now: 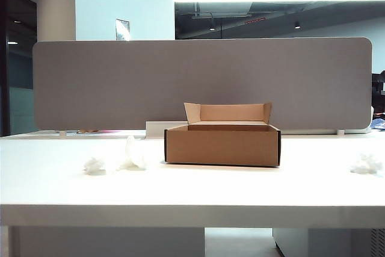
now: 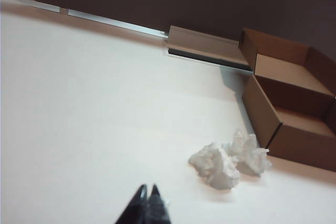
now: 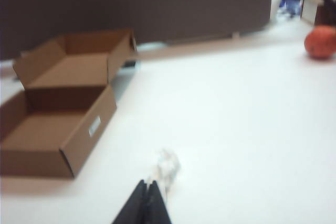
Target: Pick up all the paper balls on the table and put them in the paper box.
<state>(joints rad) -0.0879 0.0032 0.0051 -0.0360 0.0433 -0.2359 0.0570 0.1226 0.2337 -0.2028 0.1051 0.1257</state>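
The white table (image 1: 192,194) carries the open brown paper box (image 1: 222,144) near its middle. Two crumpled paper balls (image 2: 216,164) (image 2: 248,152) lie near each other with a gap between them just ahead of the shut left claw (image 2: 147,192), beside the box's wall. A third paper ball (image 3: 167,165) lies on the table, beyond and well below the tips of the shut right claw (image 3: 147,184), apart from the box. A low white block (image 1: 163,129) sits behind the box

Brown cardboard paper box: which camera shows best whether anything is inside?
Right wrist view: the brown cardboard paper box shows its bare floor, though blurred. Left wrist view cuts it at the frame edge. Exterior view shows only the front wall and flap.
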